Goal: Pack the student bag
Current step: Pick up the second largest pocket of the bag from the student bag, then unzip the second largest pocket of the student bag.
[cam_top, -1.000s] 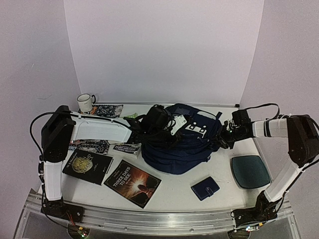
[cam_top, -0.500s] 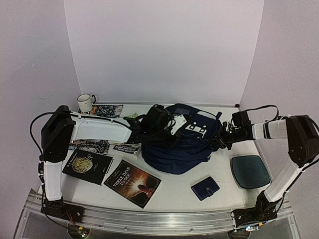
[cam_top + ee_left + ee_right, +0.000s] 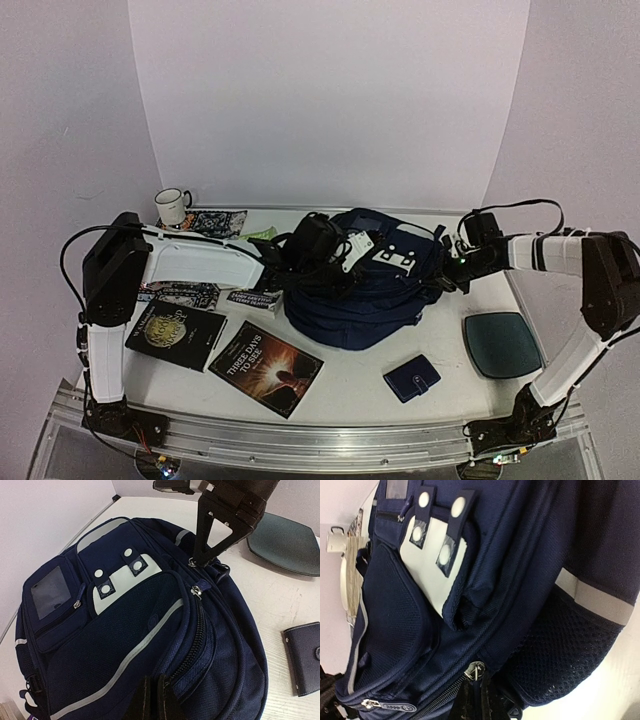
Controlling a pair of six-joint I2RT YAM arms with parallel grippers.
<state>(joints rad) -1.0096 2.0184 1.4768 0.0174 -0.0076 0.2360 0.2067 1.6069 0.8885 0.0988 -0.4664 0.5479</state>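
1. I see the large navy blue fabric backpack (image 3: 372,290) lying front-up in the middle of the white bench (image 3: 350,395), towards the back wall. Its white patch (image 3: 117,587) with press-stud tabs faces upward.
2. My left fingers (image 3: 155,700) are pressed together, pinching a fold of the backpack's fabric beside the long main zip, at the bag's left end.
3. My right fingers (image 3: 475,702) are closed on a silver metal zip pull (image 3: 476,672) at the bag's right end. The left wrist view shows their tips meeting right at that pull.
4. A grey reflective stripe (image 3: 592,600) runs across the mesh side pocket near the right fingers.
5. A small navy wallet (image 3: 411,378) with a snap tab lies flat on the bench, near the front of the backpack but apart from it.
6. A dark teal rounded-square plate (image 3: 502,344) sits to the right of the wallet, below the right arm.
7. A dark paperback titled "Three Days to See" (image 3: 266,368) lies left of the bag's near edge, at an angle.
8. A black book with a gold circular design (image 3: 175,332) lies just beside that paperback, further left.
9. A white enamel mug (image 3: 172,206) stands upright in the far left corner, well apart from the bag.
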